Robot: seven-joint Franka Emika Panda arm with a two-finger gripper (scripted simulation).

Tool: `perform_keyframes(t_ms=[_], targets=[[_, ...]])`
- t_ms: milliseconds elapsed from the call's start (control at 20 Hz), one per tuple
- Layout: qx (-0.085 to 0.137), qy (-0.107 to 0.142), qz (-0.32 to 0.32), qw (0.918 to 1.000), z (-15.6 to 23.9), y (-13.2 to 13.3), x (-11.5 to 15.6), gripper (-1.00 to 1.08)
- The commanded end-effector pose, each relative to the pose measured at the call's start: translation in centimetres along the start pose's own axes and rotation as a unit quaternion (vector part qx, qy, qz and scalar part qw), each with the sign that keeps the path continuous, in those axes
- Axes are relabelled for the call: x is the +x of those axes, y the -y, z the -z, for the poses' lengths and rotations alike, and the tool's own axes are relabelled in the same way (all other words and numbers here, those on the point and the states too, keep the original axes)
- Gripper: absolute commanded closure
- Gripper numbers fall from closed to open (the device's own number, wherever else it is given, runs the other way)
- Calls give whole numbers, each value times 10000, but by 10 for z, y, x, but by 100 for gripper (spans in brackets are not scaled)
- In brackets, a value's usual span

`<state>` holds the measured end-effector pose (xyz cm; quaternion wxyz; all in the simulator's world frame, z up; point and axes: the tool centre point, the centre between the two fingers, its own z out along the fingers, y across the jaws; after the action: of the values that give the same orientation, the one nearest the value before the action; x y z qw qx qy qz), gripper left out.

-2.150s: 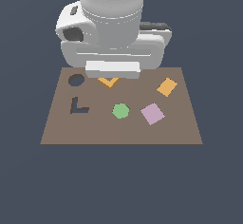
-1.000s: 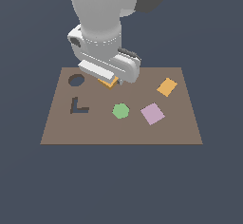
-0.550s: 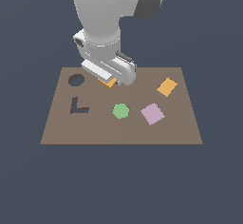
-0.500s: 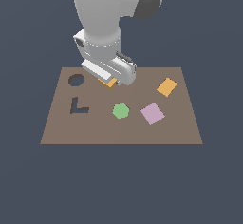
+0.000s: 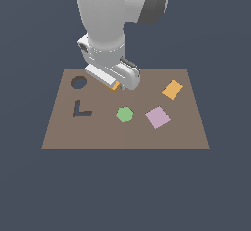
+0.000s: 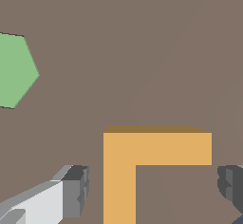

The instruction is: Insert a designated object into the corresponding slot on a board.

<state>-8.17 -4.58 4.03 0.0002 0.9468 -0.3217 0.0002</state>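
The end effector [image 6: 154,190] hangs released, its fingers [image 6: 71,197] either side of the small flat orange L-shaped piece [image 6: 142,161], untouched on the large brown rectangular board [image 5: 125,132], apart from the dark L-shaped cutout [image 5: 81,109].

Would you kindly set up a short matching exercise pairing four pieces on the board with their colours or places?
Column one:
1. hexagon
2. L-shaped piece
3. L-shaped slot
4. square tile

Column two:
A. orange, toward the exterior view's right of the board
B. dark cutout near the round cutout
C. green
D. orange, between the fingers of the gripper

Pairs: 1-C, 2-D, 3-B, 4-A
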Motion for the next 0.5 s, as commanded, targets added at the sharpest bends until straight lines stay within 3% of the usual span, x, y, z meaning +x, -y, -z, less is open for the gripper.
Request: perform_keyframes(t_ms=[0,150,200,450], targets=[[0,3,-8,10000,-7,0,-1,-92],[1,2,-13,10000,-10,0,-1,-92],[1,2,-13,10000,-10,0,-1,108],[1,2,-13,10000,-10,0,-1,108]])
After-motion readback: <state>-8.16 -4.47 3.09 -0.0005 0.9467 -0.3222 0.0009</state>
